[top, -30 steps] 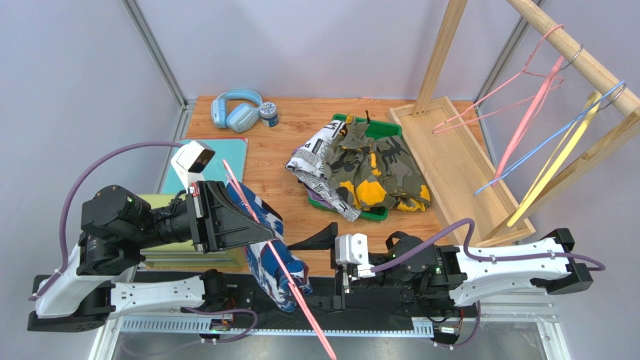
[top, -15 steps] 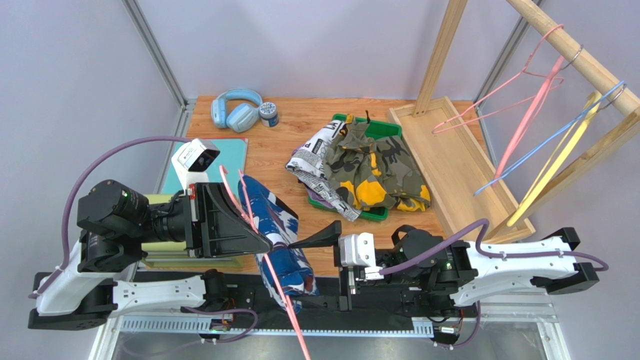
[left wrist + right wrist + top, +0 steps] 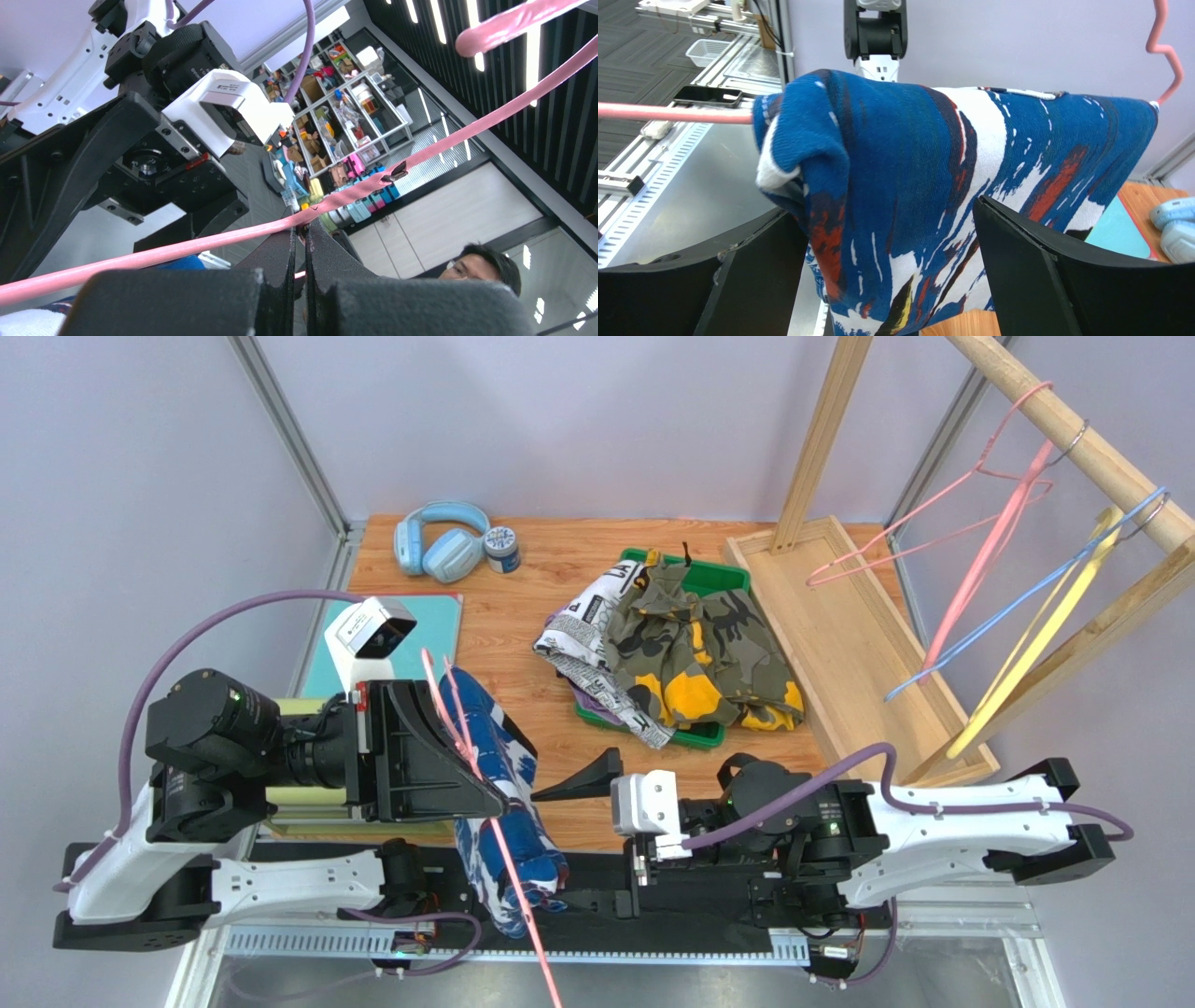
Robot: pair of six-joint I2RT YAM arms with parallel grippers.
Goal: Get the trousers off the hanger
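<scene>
Blue-white-red print trousers [image 3: 505, 784] hang folded over a pink hanger [image 3: 533, 952] near the table's front edge. My left gripper [image 3: 484, 777] is shut on the hanger's wire, seen up close in the left wrist view as my left gripper [image 3: 300, 231] pinching the pink hanger [image 3: 421, 150]. My right gripper [image 3: 561, 819] stands open just right of the cloth. In the right wrist view the trousers [image 3: 934, 175] hang between its wide-apart fingers [image 3: 1046, 273]. Camouflage trousers [image 3: 687, 651] and newsprint trousers [image 3: 589, 623] lie piled on a green tray [image 3: 716, 574].
Blue headphones [image 3: 442, 543] and a small tin [image 3: 502, 549] sit at the back left, near a teal mat [image 3: 421, 623]. A wooden rack [image 3: 828, 644] at the right carries bare pink, blue and yellow hangers [image 3: 982, 546].
The left arm has swung the hanger, so its lower end and the trousers sit further left. The right gripper has shifted slightly left toward the cloth, still open.
</scene>
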